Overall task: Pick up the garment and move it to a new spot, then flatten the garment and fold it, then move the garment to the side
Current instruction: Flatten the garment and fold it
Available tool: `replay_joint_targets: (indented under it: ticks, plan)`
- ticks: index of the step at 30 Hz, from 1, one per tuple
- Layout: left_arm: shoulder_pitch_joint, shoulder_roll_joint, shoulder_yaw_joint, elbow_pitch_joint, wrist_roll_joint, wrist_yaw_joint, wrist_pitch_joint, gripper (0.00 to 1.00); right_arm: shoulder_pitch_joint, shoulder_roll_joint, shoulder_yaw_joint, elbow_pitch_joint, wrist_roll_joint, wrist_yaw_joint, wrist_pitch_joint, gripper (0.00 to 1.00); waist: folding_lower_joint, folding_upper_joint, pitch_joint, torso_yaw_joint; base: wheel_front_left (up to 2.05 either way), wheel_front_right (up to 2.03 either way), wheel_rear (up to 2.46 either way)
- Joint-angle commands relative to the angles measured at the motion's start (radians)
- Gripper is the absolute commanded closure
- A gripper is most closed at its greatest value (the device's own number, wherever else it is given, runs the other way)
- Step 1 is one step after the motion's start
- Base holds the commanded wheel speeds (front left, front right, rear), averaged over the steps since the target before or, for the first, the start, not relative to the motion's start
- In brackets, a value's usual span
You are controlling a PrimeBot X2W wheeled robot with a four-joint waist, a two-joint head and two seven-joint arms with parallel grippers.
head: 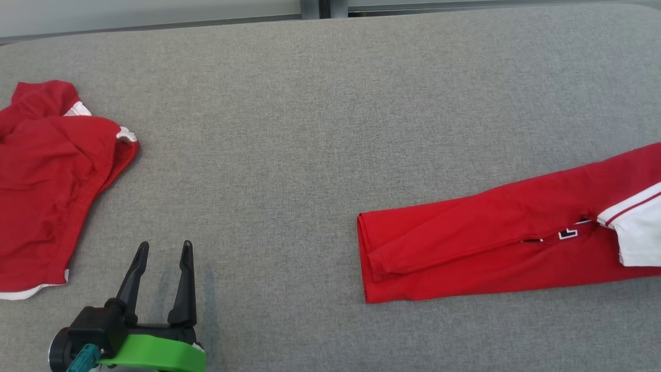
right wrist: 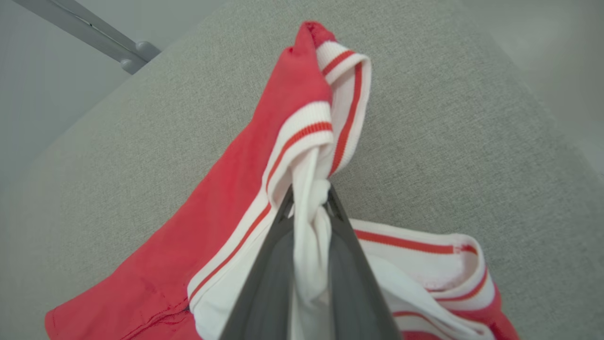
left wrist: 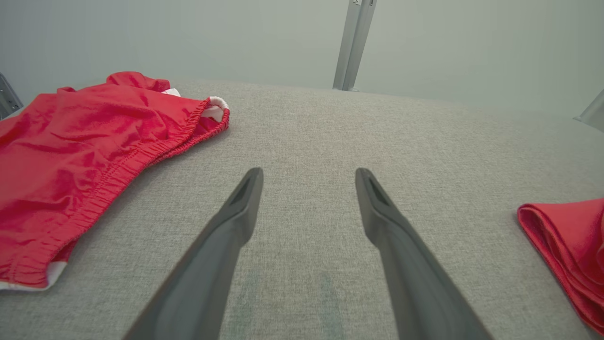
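The garment is red, long and folded lengthwise, lying at the right of the grey padded table, with a white, red-striped band running off the right edge. In the right wrist view my right gripper is shut on a bunched white part of that band, and the red cloth trails down to the left. My left gripper stands open over bare table at the lower left, nothing between its fingers. The garment's folded end shows at the right of the left wrist view.
Another red garment with an elastic edge and white trim lies crumpled at the table's left side, close to the left gripper. A metal post and a pale wall stand behind the table's far edge.
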Motion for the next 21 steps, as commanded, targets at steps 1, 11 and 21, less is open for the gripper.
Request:
replay_joint_targets:
  ticks: [1, 11, 21]
  plan:
    - [-0.006, -0.01, 0.011, 0.009, 0.012, -0.011, -0.003, 0.0, 0.013, 0.004, -0.008, -0.055, 0.012, 0.0, 0.019, 1.0, 0.0, -0.0001, -0.005, 0.003, 0.0, 0.0, 0.0]
    - [0.006, -0.051, 0.053, 0.06, 0.06, -0.049, -0.003, 0.0, 0.125, 0.343, 0.086, -0.497, 0.002, 0.0, 0.169, 1.0, 0.0, -0.0001, -0.025, -0.017, 0.0, 0.0, 0.0]
    - [-0.039, -0.071, 0.049, 0.108, 0.113, -0.067, -0.003, 0.0, 0.167, 0.545, 0.402, -0.402, -0.173, 0.0, -0.07, 1.0, 0.0, -0.0001, -0.002, -0.006, 0.0, 0.0, 0.0]
